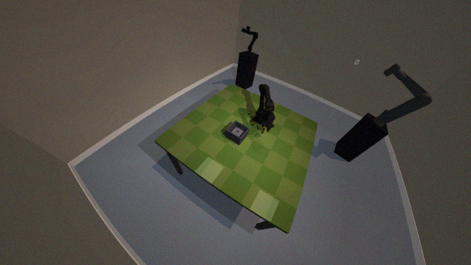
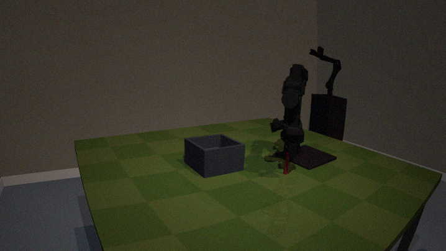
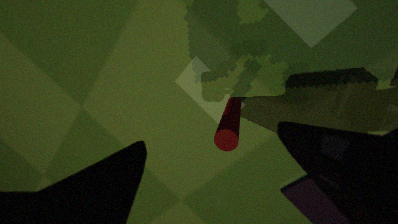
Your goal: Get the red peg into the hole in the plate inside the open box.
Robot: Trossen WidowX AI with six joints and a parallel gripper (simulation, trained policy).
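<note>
The red peg (image 1: 263,130) (image 2: 286,165) (image 3: 226,140) stands upright on the table. In the wrist view its round top faces the camera. My gripper (image 3: 211,137) is open and empty; its two dark fingers stand wide apart. In the wrist view the peg's top shows between the fingertips, a little nearer the right one. In the top and exterior views my hand is low near the peg, but its fingertips are too dark to make out. The grey open box (image 1: 244,137) (image 2: 223,161) stands to the left of the peg. A light plate (image 1: 237,134) with a small dark hole lies inside it.
The green checkered table (image 1: 230,155) (image 2: 187,215) carries everything. My arm's dark base plate (image 2: 315,158) lies behind the peg. Another arm on a black stand (image 1: 246,71) (image 2: 327,115) is beyond the table, and a larger one on a stand (image 1: 360,138) is at the right.
</note>
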